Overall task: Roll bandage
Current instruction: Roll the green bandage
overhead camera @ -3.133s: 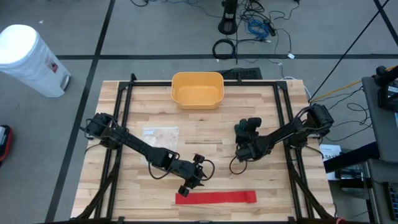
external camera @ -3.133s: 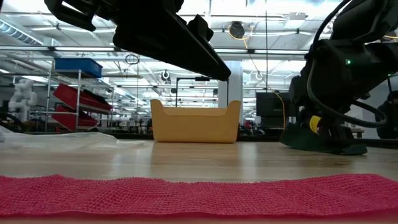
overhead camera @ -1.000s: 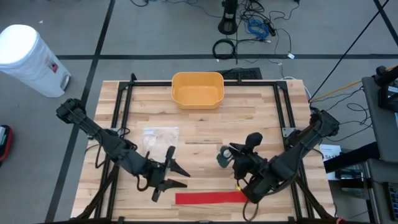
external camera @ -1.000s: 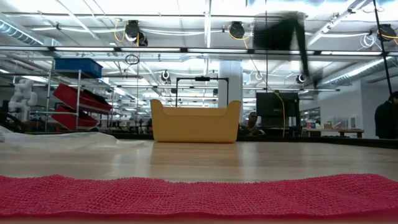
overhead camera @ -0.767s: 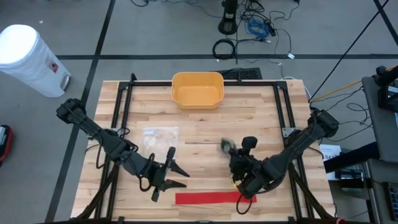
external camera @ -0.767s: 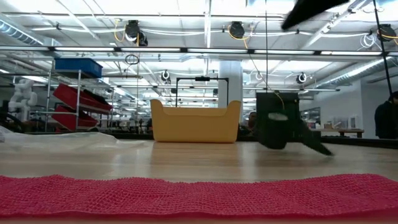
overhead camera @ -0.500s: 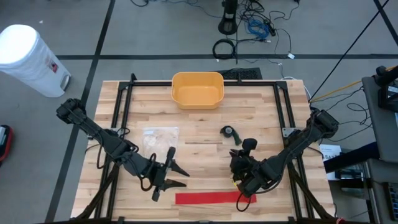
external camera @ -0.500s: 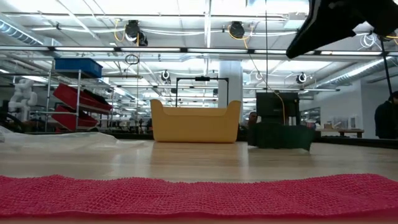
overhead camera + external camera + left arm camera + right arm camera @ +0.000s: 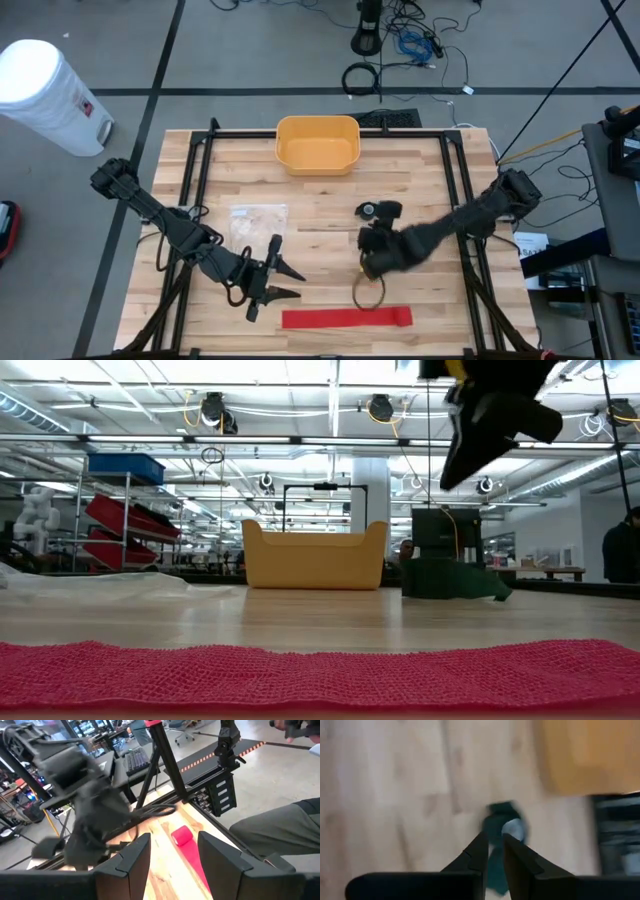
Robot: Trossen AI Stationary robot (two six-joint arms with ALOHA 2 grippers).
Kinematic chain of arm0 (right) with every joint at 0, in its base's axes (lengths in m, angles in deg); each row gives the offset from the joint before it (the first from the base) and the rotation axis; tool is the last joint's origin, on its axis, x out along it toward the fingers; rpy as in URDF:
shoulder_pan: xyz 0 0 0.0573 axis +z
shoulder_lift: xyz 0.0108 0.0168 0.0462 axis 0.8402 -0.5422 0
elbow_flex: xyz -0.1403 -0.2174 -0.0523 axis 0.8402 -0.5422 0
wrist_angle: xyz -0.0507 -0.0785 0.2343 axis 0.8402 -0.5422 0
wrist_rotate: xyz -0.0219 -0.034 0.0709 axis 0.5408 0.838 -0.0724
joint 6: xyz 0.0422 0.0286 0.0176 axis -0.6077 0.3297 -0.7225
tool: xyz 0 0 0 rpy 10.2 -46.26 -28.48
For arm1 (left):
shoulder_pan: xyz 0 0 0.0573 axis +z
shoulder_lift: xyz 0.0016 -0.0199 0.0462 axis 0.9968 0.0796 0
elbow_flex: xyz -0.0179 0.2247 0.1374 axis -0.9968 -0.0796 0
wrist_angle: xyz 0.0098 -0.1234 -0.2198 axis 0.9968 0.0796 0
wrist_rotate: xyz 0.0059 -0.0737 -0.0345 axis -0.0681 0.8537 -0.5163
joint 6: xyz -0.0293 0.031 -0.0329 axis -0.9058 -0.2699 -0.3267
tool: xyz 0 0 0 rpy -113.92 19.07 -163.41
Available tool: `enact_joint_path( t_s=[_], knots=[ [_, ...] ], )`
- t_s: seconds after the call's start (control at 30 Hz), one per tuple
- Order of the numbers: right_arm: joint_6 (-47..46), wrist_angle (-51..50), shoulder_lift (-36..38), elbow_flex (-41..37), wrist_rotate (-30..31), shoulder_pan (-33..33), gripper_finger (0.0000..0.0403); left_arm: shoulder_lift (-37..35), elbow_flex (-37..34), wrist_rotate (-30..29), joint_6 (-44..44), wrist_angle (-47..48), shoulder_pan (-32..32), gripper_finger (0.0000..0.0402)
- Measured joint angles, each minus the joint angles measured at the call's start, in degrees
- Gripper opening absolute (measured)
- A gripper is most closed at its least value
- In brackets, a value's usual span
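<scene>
High view shows two tools, one red bandage [image 9: 345,318], one dark green roll [image 9: 372,211], one yellow bin [image 9: 317,143] and one clear bag [image 9: 258,218] on the slatted wooden counter [image 9: 320,250]. The left tool [image 9: 275,280] has its fingers spread apart and grips nothing; the bandage lies flat just beyond and beside its tips. The right tool [image 9: 368,264] hangs between the bandage and the green roll, touching neither.

The left wrist view alone shows one end of the bandage [image 9: 181,836] curled into a small coil. The right wrist view shows that tool's fingers [image 9: 479,851] almost together with nothing between them, and the green roll [image 9: 502,827] ahead with a loose tail. The low view reveals the bandage's [image 9: 320,675] open mesh weave and the bin's [image 9: 314,555] smooth rounded walls
</scene>
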State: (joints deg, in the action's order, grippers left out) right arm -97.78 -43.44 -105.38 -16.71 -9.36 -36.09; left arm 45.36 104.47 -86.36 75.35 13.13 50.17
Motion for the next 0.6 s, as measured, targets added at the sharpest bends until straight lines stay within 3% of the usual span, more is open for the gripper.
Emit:
enact_joint_path(
  t_s=[0.07,0.3,0.43,0.6],
  knots=[
    [4.15,0.93,0.51,0.00,-7.30,-4.12,0.0041,0.00,0.00,0.00,-0.02,0.13,0.00,0.0171],
    [17.20,3.46,1.18,0.00,-20.97,-16.50,0.0041,0.00,0.00,0.00,-0.07,1.06,-0.55,0.0171],
    [21.37,3.51,1.18,0.00,-25.36,-19.06,0.0052,0.00,0.00,-0.49,-1.29,2.23,-0.91,0.0171],
    [23.09,4.61,1.23,-0.60,-25.61,-19.14,0.0085,0.00,0.00,-1.49,-1.41,3.28,-1.27,0.0171]
  ],
)
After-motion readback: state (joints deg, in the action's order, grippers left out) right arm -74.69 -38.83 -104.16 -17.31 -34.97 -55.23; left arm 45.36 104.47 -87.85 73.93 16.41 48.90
